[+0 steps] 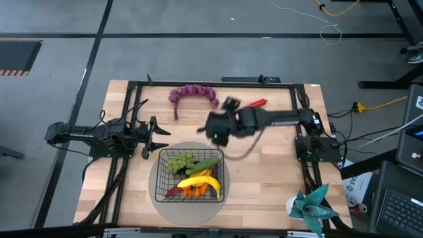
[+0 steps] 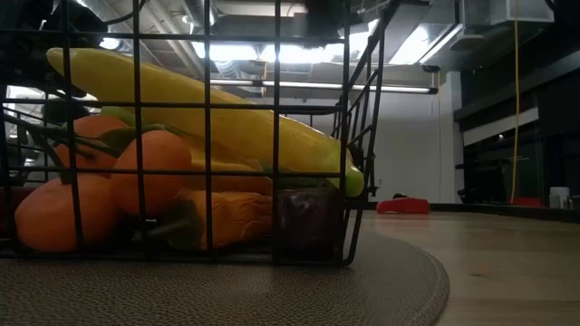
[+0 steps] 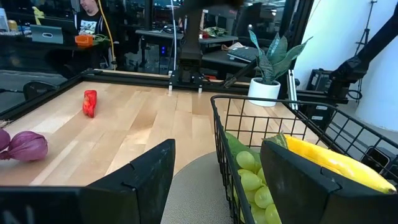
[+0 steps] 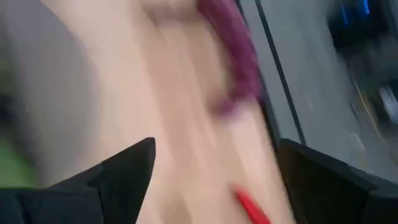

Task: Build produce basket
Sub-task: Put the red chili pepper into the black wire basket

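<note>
Wooden counter, your basket near the front edge holds banana, tangerines, cucumber, green grapes. Red onions and chili wait at the back edge. Right claw open, empty, mid-counter; left claw open beside the basket.

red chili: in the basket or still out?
Out. The red chili lies on the bare table beyond the basket, near the red onions.
</note>
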Robot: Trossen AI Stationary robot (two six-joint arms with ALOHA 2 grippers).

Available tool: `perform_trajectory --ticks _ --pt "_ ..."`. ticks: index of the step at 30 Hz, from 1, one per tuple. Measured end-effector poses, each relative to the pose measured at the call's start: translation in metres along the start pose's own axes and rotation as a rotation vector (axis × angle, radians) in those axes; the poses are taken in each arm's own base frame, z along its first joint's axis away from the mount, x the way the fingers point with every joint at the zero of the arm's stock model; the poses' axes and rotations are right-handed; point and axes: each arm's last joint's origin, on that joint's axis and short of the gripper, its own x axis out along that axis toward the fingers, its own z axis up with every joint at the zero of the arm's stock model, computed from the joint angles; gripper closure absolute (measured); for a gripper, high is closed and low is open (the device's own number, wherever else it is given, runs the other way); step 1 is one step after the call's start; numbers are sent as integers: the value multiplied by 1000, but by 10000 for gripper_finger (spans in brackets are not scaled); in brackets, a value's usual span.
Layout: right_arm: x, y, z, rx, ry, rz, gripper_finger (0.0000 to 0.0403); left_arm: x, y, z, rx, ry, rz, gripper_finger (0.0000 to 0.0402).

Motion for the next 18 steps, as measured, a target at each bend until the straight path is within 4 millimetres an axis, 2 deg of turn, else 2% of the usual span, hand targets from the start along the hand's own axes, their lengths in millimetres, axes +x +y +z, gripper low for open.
perform_trajectory --ticks 3,5,9,14,18 --pt "18 -39 -14 50 214 -92 64 0 0 0 0 0 0 170" --pt "38 -61 -17 104 271 -135 64 0 0 0 0 0 0 170" --pt "82 -99 -29 111 382 -41 64 0 0 0 0 0 0 170" --pt "136 -142 -69 176 611 -52 64 0 0 0 0 0 0 170" --pt "169 -156 -106 160 765 -43 64 0 0 0 0 -1 7 170"
